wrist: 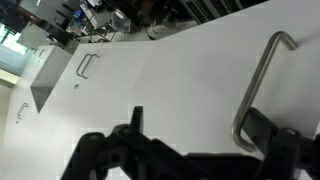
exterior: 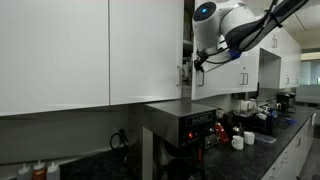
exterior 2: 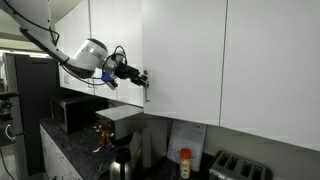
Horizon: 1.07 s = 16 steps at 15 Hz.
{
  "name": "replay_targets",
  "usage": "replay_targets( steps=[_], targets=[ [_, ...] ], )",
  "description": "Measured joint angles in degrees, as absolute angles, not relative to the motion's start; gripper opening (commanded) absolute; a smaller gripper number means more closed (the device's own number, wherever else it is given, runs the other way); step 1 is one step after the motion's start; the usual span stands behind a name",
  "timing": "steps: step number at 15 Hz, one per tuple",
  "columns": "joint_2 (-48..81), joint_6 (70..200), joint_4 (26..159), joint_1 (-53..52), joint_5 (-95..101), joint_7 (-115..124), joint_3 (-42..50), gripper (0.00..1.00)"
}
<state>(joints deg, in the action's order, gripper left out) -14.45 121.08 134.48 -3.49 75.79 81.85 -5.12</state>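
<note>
The gripper (wrist: 190, 158) stood released, its 2 fingers (wrist: 110, 150) spread wide and holding nothing. In the wrist view the right-hand finger sat just beside the lower end of the metal handle (wrist: 258, 90). It may have been touching it, though the dark blur there left that unsure. The bar had not been taken between the jaws. The handle ran upright on the white cabinet door (wrist: 160, 90), which stood ajar in the first exterior view, though it looked closed in the second. The arm (exterior 2: 85, 55) reached in level with the upper cabinets. Below stood a coffee machine (exterior 2: 120, 125) on the dark counter (exterior 2: 60, 150), with a toaster (exterior 2: 240, 168) further along.

The step in hand seemed to be pulling the door open by the handle. The next move would likely call for swinging the door wider open with the finger behind the handle.
</note>
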Motion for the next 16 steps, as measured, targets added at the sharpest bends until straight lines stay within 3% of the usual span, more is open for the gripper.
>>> replay_targets(
  steps=[16],
  targets=[
    [-29.0,121.0,147.3,-3.5,74.4,81.3,-3.6,1.00]
  ],
)
